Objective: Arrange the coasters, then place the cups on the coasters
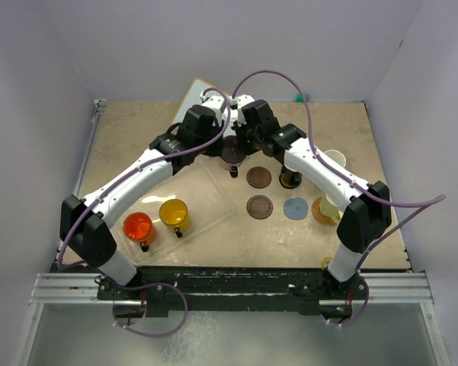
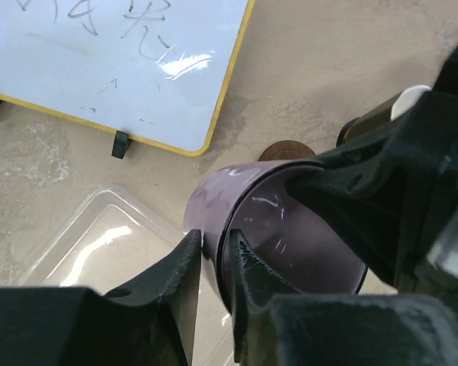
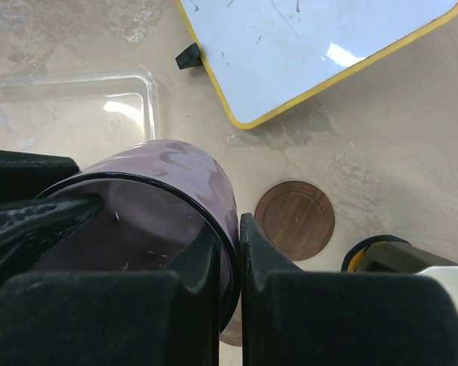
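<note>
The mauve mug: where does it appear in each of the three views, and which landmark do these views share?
Top external: the mauve mug is in the upper centre.
Left wrist: the mug fills the centre and lower right.
Right wrist: the mug lies left of centre, low.
Shared landmark: the yellow-edged whiteboard.

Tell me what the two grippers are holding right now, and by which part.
Only the right gripper holds the mauve cup, by its rim: the left gripper is opening to release the wall, on the opposite side.
</note>
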